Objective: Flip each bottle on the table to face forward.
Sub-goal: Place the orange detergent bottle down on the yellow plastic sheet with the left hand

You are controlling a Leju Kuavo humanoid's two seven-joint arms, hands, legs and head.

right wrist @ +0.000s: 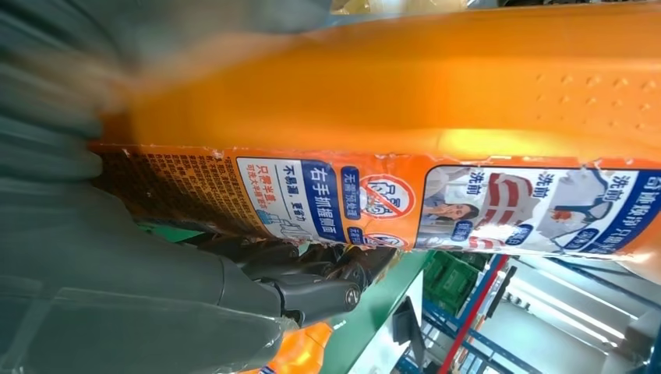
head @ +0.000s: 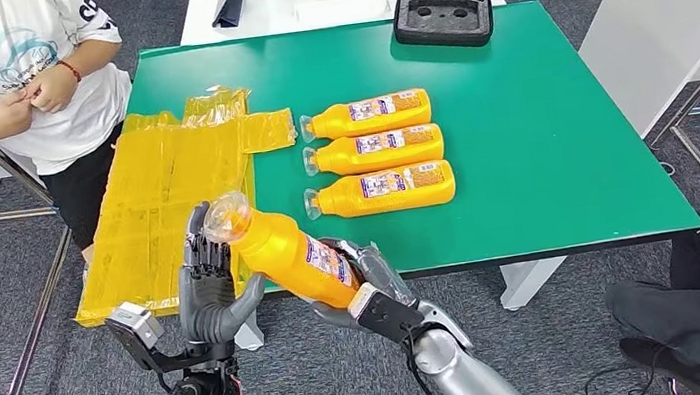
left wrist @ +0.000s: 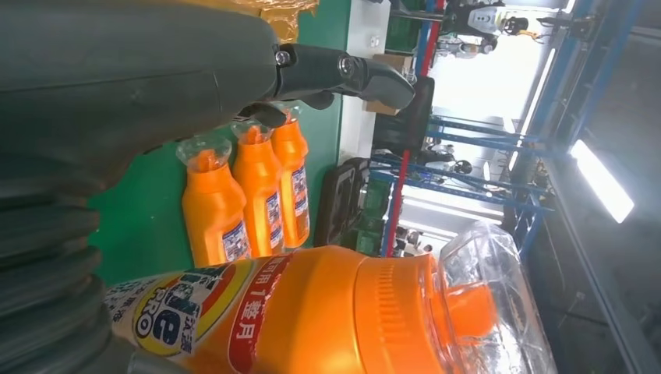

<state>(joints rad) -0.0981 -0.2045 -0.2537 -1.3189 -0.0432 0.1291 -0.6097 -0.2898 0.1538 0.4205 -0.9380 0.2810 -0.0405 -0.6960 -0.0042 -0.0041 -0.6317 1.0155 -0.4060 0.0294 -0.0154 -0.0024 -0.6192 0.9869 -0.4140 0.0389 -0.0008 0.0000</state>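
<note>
The right hand (head: 363,292) gripped the bottle (head: 287,251) by its base, off the near edge of the tabletop (head: 540,134), cap tilted up toward the left hand (head: 208,290). The left fingers (head: 203,251) stood apart beside the neck — touching or not, I could not tell. Three bottles (head: 375,149) lay in a row, labels up. To do this well, the wrist should roll until the front label faced up, then lay the bottle below that row — parallel, cap leftward.
</note>
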